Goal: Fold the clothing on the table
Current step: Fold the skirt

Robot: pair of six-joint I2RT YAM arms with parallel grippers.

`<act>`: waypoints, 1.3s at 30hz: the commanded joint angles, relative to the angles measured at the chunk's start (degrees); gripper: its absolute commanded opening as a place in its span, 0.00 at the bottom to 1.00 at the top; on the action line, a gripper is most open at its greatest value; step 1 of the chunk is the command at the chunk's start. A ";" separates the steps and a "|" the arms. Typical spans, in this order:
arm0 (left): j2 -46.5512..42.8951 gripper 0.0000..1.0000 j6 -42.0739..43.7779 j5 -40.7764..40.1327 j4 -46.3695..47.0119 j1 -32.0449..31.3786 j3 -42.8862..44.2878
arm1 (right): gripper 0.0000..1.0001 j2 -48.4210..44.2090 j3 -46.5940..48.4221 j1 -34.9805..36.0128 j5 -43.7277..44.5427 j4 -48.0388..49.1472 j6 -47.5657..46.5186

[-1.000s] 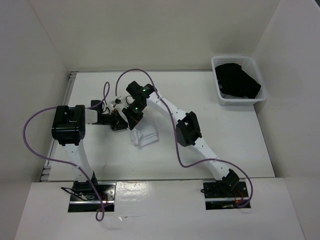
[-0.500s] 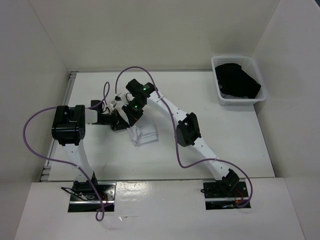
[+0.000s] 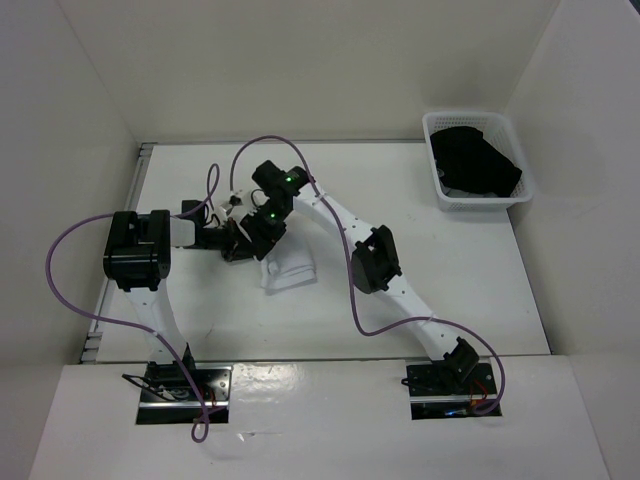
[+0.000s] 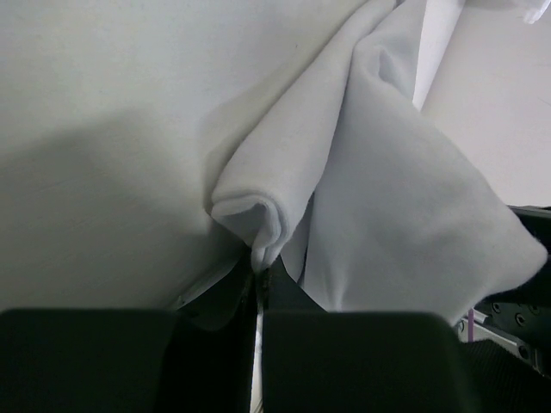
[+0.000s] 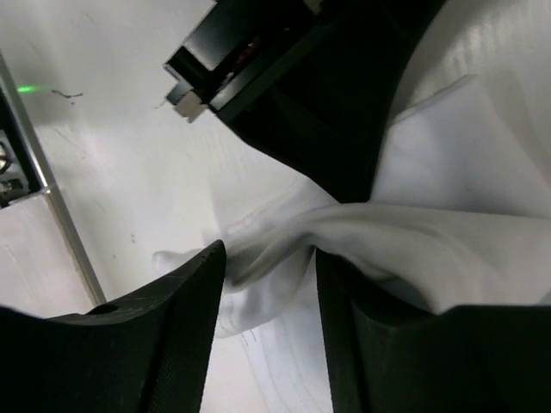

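The right gripper (image 5: 269, 262) has just parted its fingers, leaving a fold of clothing (image 5: 448, 232) loose between them on the table (image 3: 460, 270), while the left gripper (image 4: 258, 288) clamps an edge, likely anchoring it.

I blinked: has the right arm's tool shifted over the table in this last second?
No. Near the middle of the table, the right tool keeps its spot; only its jaws have parted around the clothing.
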 commanded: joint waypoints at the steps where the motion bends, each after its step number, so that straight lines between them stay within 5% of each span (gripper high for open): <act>1: 1.70 0.00 2.49 -3.70 -0.78 -0.25 0.16 | 0.53 -3.91 0.56 1.10 -4.42 -2.81 -2.41; 11: 1.70 0.00 2.49 -3.17 -0.78 -0.25 0.16 | 0.76 -12.96 -13.06 1.63 -17.26 -2.81 -10.84; 18: 0.03 0.00 5.12 -3.17 -5.42 -0.25 2.08 | 0.86 -20.26 -19.30 -0.99 -16.66 -2.81 -14.20; 24: -4.01 0.04 15.39 -5.45 -14.22 3.69 3.93 | 0.97 -27.11 -26.42 -4.87 -13.76 -2.81 -17.53; 32: -11.82 0.25 24.55 -5.98 -22.84 11.35 5.08 | 0.99 -34.95 -41.45 -9.52 -8.31 5.18 -17.54; 39: -15.26 0.59 27.72 -7.13 -25.39 14.86 5.60 | 0.99 -37.49 -47.26 -10.85 -6.11 7.83 -17.54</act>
